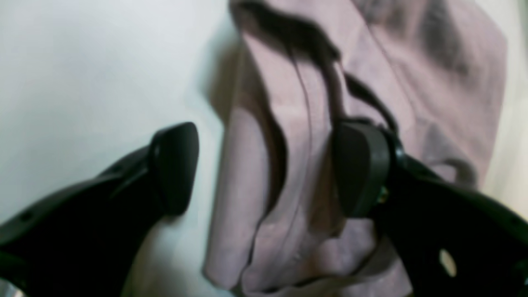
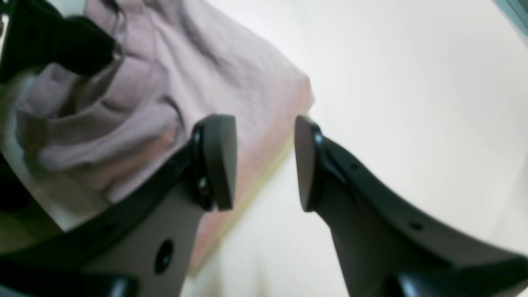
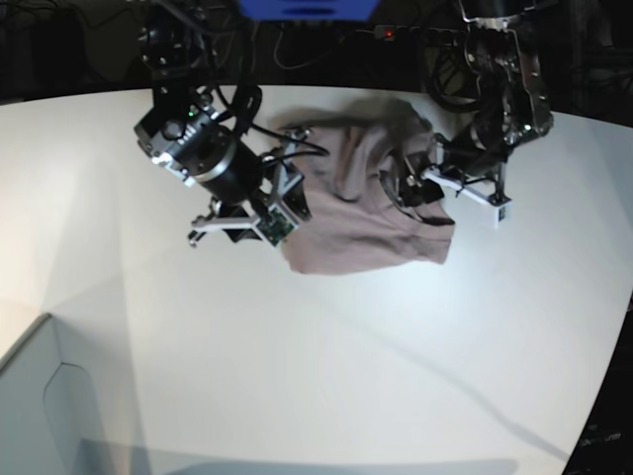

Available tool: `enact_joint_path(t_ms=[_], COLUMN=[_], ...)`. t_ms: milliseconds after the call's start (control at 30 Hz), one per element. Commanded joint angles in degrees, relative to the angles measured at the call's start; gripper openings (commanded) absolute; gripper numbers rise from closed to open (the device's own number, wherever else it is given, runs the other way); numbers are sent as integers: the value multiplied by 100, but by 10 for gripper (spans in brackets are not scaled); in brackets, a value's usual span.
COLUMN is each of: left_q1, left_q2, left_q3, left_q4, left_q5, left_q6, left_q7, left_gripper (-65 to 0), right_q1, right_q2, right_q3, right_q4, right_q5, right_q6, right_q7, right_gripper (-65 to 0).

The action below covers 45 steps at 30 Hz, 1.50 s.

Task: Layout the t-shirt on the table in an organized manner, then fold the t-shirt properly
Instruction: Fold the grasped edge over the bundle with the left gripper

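The dusty mauve t-shirt lies bunched and wrinkled on the white table, between the two arms. My left gripper is open wide over the shirt's folds. One finger hangs over bare table and the other over cloth, and nothing is pinched. In the base view this gripper is at the shirt's right side. My right gripper is open and empty, hovering above the shirt's straight edge. It sits at the shirt's left side in the base view.
A pale box corner juts in at the lower left of the base view. Dark cables and equipment line the table's curved far edge. The left arm's black finger shows at the top left of the right wrist view.
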Motion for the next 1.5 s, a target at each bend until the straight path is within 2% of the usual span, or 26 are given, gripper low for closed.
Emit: enact_joint_path(t_ms=[0, 67, 267, 333, 433, 567, 633, 800, 933, 1067, 1200, 1333, 1467], left_q1=[-45, -62, -220, -379, -669, -1047, -1302, -2269, -3218, -4009, -4528, -4818, -4915], left_q2=[-18, -18, -62, -114, -264, -317, -492, -1055, -1143, -1055, -782, -422, -97], left_q3=[12, 12, 12, 4, 21, 21, 267, 1999, 3547, 4980, 6166, 7133, 7678], left_q4=[44, 44, -44, -272, -694, -1028, -1222, -1916, -2584, -3209, -3666, -4053, -4220], left_q5=[-36, -36, -27, 17, -1, 25, 25, 25, 25, 25, 25, 25, 25], left_q6=[-18, -27, -27, -18, -18, -18, -18, -18, -18, -18, -27, -27, -36], left_q7=[-26, -26, -26, 18, 27, 35, 35, -26, -132, -773, -1556, -2013, -2180], left_gripper=[-163, -220, -576, -650, -647, -650, -650, -650, -650, -650, -650, -650, -650], right_q1=[36, 28, 19, 28, 10, 1, -8, 10, 19, 19, 1, -16, -16], right_q2=[-31, -31, -22, -22, -22, 136, 163, 242, 242, 224, 207, 163, 13], right_q3=[-5, -5, -5, -5, -5, 4, 22, 347, 804, 1305, 1894, 2492, 3011], right_q4=[90, 90, 90, 90, 90, 90, 90, 90, 90, 90, 90, 90, 90], right_q5=[81, 81, 81, 81, 81, 72, 72, 72, 72, 72, 72, 72, 72], right_q6=[-1, -1, -1, -1, -1, -1, -1, -1, -1, -1, -1, -1, -1], right_q7=[124, 124, 124, 124, 124, 124, 124, 124, 124, 124, 124, 124, 124], right_gripper=[-432, -432, -432, -432, -432, -432, -432, -432, -432, -432, -432, -432, -432])
